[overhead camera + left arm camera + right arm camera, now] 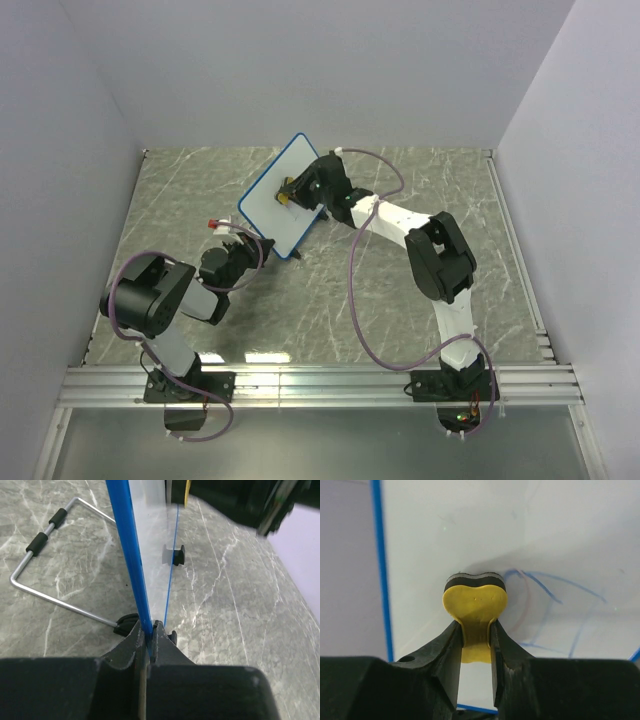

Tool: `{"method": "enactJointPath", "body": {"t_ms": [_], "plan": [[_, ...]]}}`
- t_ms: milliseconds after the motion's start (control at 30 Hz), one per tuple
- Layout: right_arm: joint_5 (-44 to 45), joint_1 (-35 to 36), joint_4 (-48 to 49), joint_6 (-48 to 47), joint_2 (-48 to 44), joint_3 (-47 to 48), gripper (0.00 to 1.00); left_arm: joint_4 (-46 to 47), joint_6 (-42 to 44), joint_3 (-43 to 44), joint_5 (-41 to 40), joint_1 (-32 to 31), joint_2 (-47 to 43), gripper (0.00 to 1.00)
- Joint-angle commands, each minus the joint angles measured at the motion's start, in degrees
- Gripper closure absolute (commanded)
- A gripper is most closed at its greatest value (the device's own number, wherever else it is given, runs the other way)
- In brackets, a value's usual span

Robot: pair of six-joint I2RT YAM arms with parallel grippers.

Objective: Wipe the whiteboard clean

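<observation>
Left of centre on the table (420, 300), your left hand (150, 632) is clamped on the blue frame of the whiteboard (280, 205), which stands up on edge. Your right hand (476, 630) pinches the eraser (475, 597), pressed to the board face beside a blue scribble (555, 605).

Wire stand (55, 598) juts behind the upright whiteboard (270, 218)

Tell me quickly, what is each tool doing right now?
Left tool: closed on the blue-framed edge of the whiteboard.
Right tool: closed on the yellow-and-black eraser.
</observation>
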Motion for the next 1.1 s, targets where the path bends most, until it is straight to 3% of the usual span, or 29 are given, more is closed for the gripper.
{"method": "enactJointPath", "body": {"t_ms": [0,267,367,600,867,1067], "plan": [[0.3,3.5,-2.2,-1.2,0.9,-7.2,1.0,-2.7,5.7,-0.6,-0.5,-1.3,1.9,1.0],[0.4,4.5,-1.4,-1.9,-1.5,-14.2,1.0,-4.6,6.4,0.4,0.9,-1.7,2.1,1.0],[0.0,3.9,-3.3,-3.2,-0.8,-9.4,1.0,-4.5,6.6,0.4,1.5,-1.7,2.2,1.0],[-1.3,2.6,-14.0,-8.9,9.4,19.9,1.0,-5.3,7.1,0.6,1.9,-2.0,2.1,1.0],[-5.0,0.7,-10.2,-7.0,9.9,19.2,1.0,-6.2,8.1,1.4,4.1,-2.1,2.4,1.0],[-11.3,0.4,-5.6,-5.1,11.8,24.2,1.0,-6.5,8.7,1.6,5.1,-2.4,2.8,1.0]]}}
